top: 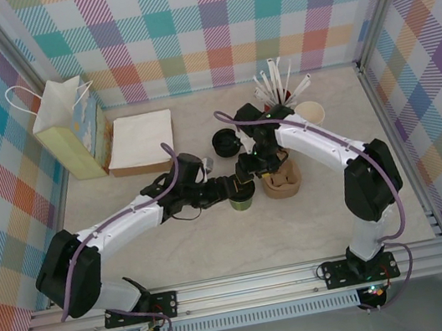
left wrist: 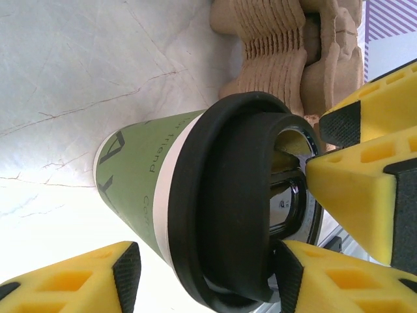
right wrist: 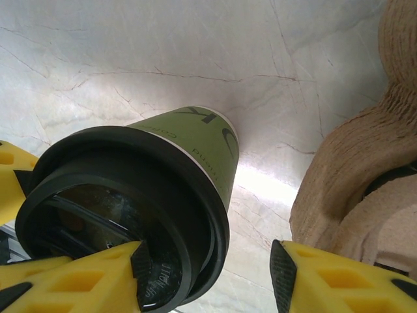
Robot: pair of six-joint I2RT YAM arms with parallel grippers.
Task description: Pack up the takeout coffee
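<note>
Left gripper [left wrist: 207, 282], yellow foam fingers [left wrist: 65, 283] with black pads, stands spread astride the takeout coffee [left wrist: 195, 195], bare table showing between one pad and the cup wall; right gripper [right wrist: 210, 264] is likewise spread, one finger lying over the lid's top, the other clear of the cup's side. Olive-green paper cup [left wrist: 140, 189], tapered, matt, printed with dark lettering, appears to stand on the pale marbled table [left wrist: 71, 78] under a round black plastic lid [left wrist: 228, 215], glossy and ridged; whether that lid is fully seated cannot be told. Just beside it rises a stack of brown pulp cup carriers [right wrist: 352, 182], rough, fibrous, lobed in outline. Likely hazards: four fingers crowd one rim, so foam may foul foam; an off-centre push on the slick lid could tip the light cup toward the stack; a hard squeeze would buckle the thin wall and pop the lid. Beyond lie a stack of black lids [top: 224, 141], white straws [top: 275, 80], a flat white paper stack [top: 142, 138] and a pale handled paper bag [top: 69, 127].
</note>
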